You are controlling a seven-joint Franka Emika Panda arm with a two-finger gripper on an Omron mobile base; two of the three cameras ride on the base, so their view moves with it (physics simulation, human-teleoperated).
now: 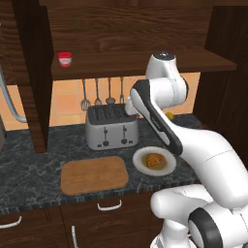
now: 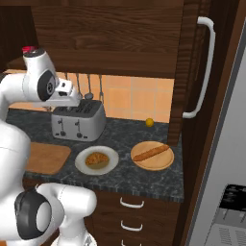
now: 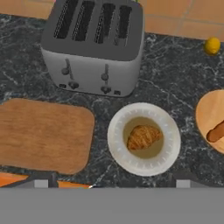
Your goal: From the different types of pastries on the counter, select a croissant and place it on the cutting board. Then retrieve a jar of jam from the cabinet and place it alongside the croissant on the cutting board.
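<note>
1. Fingertips barely peek in at the bottom of our hand view, one at left (image 3: 41,181), one at right; they sit far apart, nothing between them.
2. We see the croissant (image 3: 143,137) on the white plate (image 3: 117,144), on the counter (image 3: 175,74) right of the cutting board (image 3: 41,133).
3. Cutting board is bare, just in front of the toaster (image 3: 94,43).
4. Long thin pastry (image 2: 152,153) lies on the round wooden plate (image 2: 166,163), right of the white plate.
5. Jar of jam (image 1: 65,59) stands on the cabinet (image 1: 97,34) shelf, above and left of the toaster.
6. Small yellow fruit (image 2: 150,122) sits on the counter near the back wall.
7. Arm wrist and gripper hang up by the toaster in both base views.
</note>
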